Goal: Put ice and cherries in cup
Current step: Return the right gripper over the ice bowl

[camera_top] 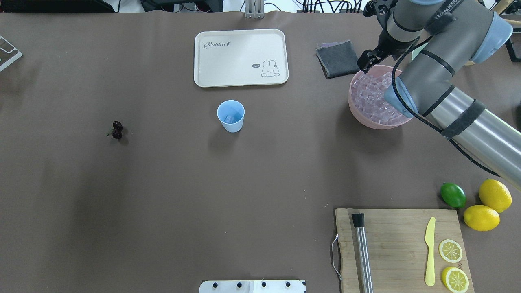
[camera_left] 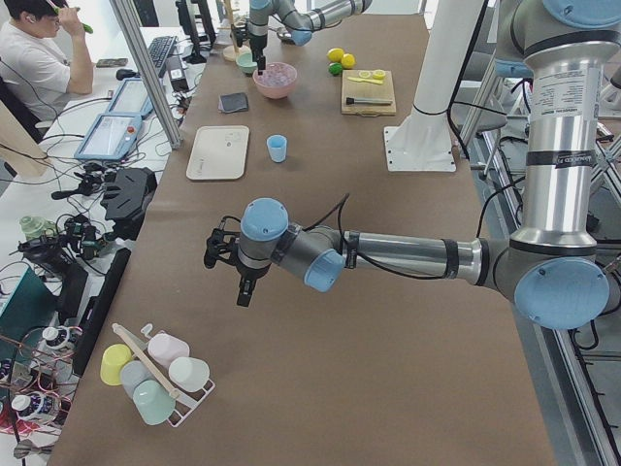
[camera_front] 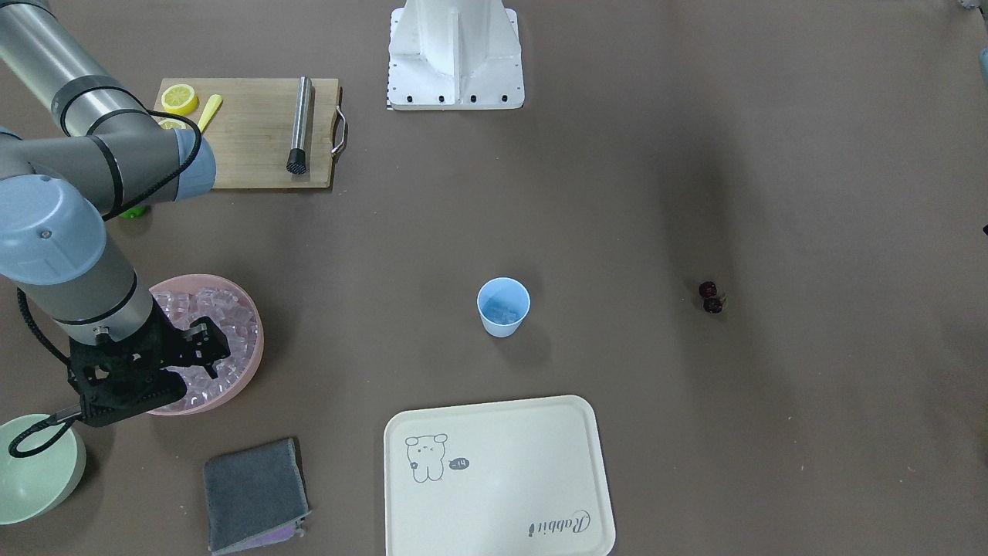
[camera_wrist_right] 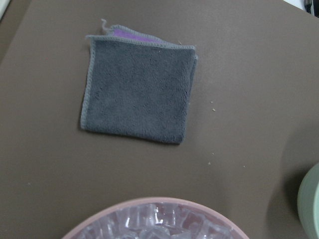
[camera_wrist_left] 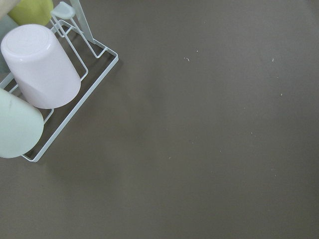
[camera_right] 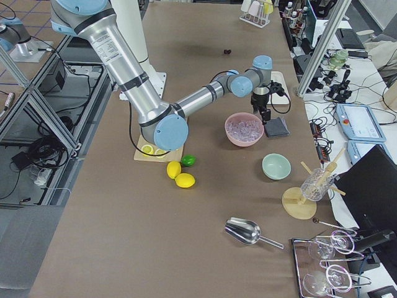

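The light-blue cup [camera_front: 503, 306] [camera_top: 231, 115] stands upright mid-table with a little ice [camera_top: 230, 118] in it. The cherries [camera_front: 711, 297] [camera_top: 117, 130] lie alone on the table, far from both grippers. Many ice cubes [camera_top: 374, 97] [camera_front: 224, 309] fill the pink bowl [camera_front: 258, 340] [camera_top: 358, 116]. My right gripper [camera_front: 210, 344] [camera_top: 365, 61] hangs over the bowl's far rim, above the ice; I cannot tell whether it is open or shut. My left gripper [camera_left: 243, 286] hovers over bare table far from the cup; its state cannot be told.
A cream tray [camera_front: 498, 479] lies beyond the cup and a grey cloth [camera_wrist_right: 137, 92] beyond the bowl. A pale green bowl [camera_front: 31, 471] stands beside my right wrist. A cutting board [camera_top: 399, 244], lime [camera_top: 453, 195] and lemons sit nearby. A cup rack [camera_wrist_left: 40, 84] sits off to the side of my left wrist.
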Tool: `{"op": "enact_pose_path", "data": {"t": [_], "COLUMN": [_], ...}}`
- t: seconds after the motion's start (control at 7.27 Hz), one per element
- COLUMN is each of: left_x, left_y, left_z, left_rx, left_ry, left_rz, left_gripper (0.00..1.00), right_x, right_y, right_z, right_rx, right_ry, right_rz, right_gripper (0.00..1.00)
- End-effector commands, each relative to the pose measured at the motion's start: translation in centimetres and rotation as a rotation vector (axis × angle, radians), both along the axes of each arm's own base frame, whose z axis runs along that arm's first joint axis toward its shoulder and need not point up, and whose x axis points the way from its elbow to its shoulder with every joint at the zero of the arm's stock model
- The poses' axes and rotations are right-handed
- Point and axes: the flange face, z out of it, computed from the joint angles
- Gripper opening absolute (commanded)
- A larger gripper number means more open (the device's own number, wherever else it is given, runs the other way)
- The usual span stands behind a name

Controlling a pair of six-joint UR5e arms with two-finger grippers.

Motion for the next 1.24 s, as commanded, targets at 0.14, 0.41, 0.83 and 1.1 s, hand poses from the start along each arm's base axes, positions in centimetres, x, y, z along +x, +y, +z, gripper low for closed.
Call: {"op": "enact_pose_path", "data": {"t": [0.14,0.41,0.83,1.1], "left_x": [0.0,0.1,0.1,0.1], "left_y": [-0.2,-0.2,-0.2,-0.2], "left_z": [0.0,-0.1,-0.3,-0.1], "left_rx": [0.001,0.002,0.005,0.003], "left_ry": [0.000,0.000,0.000,0.000], "left_rz": [0.000,0.002,0.002,0.002], "left_gripper": [0.97,0.97,0.97,0.97], "right_x": [-0.4,0.1,-1.2,-1.7], "right_y": [1.2,2.0,3.2,3.3], "right_z": [2.2,3.5,4.1,4.2], "right_rx": [0.010,0.003,0.001,0.002], "right_ry": [0.032,0.042,0.024,0.026], "right_rz": [-0.022,-0.018,-0.039,-0.045], "right_gripper": [0.98,0.96,0.96,0.89]}}
